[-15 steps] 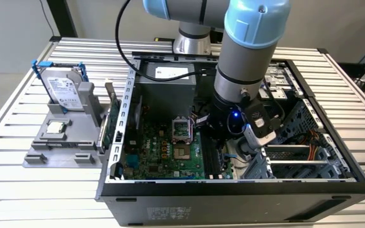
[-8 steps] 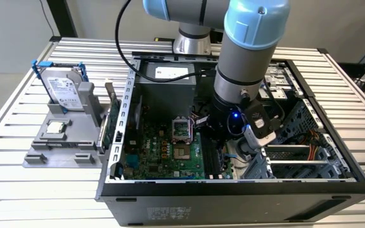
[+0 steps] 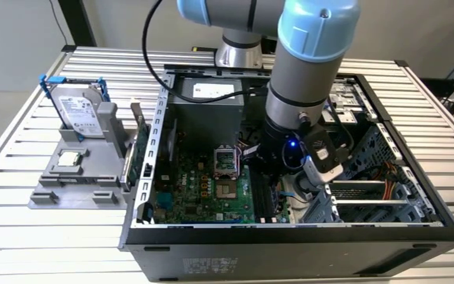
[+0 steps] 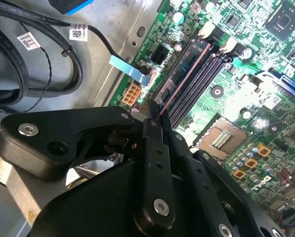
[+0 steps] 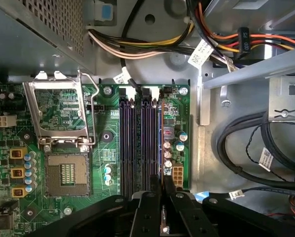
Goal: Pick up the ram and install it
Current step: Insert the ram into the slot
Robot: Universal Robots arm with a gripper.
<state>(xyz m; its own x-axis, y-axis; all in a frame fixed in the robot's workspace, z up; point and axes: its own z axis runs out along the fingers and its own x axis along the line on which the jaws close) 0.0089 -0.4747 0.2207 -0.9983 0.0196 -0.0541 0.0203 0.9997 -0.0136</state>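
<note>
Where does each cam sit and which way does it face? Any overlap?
Exterior view: off the arm, high, angled down into the open PC case; shows the arm.
First wrist view: on the wrist, facing straight down at the motherboard and memory slots; shows the pincer.
Second wrist view: on the wrist, slanting along those slots; shows the pincer shut on the ram.
Shared: both wrist views see slots, CPU socket, pincer.

**Exterior view:** the open computer case [image 3: 290, 260] is seen from above and in front, at some distance, with the arm [image 3: 306, 71] in the upper centre of the frame. **Wrist views:** both are taken close above the motherboard [image 5: 39, 207], looking down past the gripper [image 5: 162, 183]. The board's long slots [image 5: 132, 143] and processor socket [image 5: 66, 173] are shared by both.
</note>
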